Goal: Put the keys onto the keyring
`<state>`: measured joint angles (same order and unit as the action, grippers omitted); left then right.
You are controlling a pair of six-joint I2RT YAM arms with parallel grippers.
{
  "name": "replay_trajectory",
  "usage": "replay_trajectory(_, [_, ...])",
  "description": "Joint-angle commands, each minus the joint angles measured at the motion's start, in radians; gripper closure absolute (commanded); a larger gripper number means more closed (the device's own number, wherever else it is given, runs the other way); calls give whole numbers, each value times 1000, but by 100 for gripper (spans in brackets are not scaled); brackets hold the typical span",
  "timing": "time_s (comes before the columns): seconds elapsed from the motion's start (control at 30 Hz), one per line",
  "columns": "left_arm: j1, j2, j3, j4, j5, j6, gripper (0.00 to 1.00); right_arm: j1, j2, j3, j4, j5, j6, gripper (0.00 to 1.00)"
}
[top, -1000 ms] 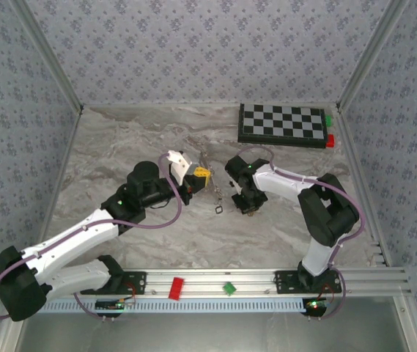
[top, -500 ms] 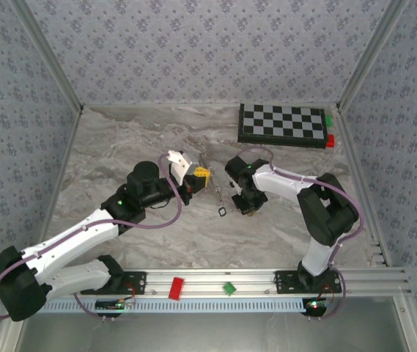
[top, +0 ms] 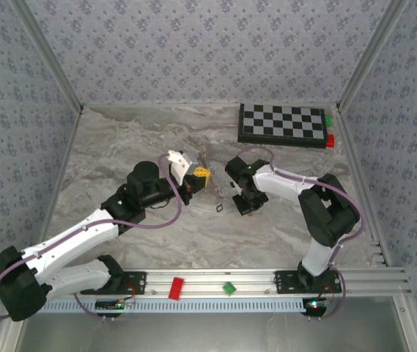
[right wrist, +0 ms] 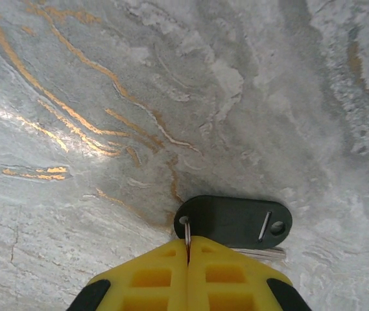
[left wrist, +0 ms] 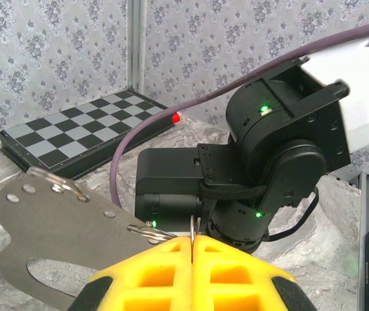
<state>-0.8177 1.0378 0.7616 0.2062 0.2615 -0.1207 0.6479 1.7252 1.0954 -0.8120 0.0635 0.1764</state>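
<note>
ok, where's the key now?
The key sits at the right gripper's jaws, pinched by the thin loop through its hole, over the marble table; from above, mid-table right under that gripper.

Soft, even light falls from overhead in the top view. The marble table (top: pixel 120 147) looks bright, with only faint, short shadows pooled beneath the arms, and the frame holds sharp to its corners. In the left wrist view the yellow fingertips (left wrist: pixel 152 275) along the bottom edge are soft and out of focus, while the checkered board (left wrist: pixel 74 129) at upper left is crisp. Small green lights glow on the black arm housing (left wrist: pixel 281 149). In the right wrist view, glare whitens the marble at left centre, and the black key head (right wrist: pixel 236 222) stays sharp.
</note>
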Motion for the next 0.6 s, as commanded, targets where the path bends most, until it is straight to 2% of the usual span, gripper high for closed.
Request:
replay_trajectory(0.0, [9,-5,5,47,12,-5,100,13,-87,21,-48,50,15,100])
replay_trajectory(0.33, [11,-10,3,50,12,-9,100,35,-261,62,-102,166,-24,100])
replay_trajectory(0.43, [10,-11,2,51,11,-10,100,55,-322,25,-55,217,-53,100])
replay_trajectory(0.57, [10,-17,1,48,7,-8,100,64,-467,-69,97,215,-101,100])
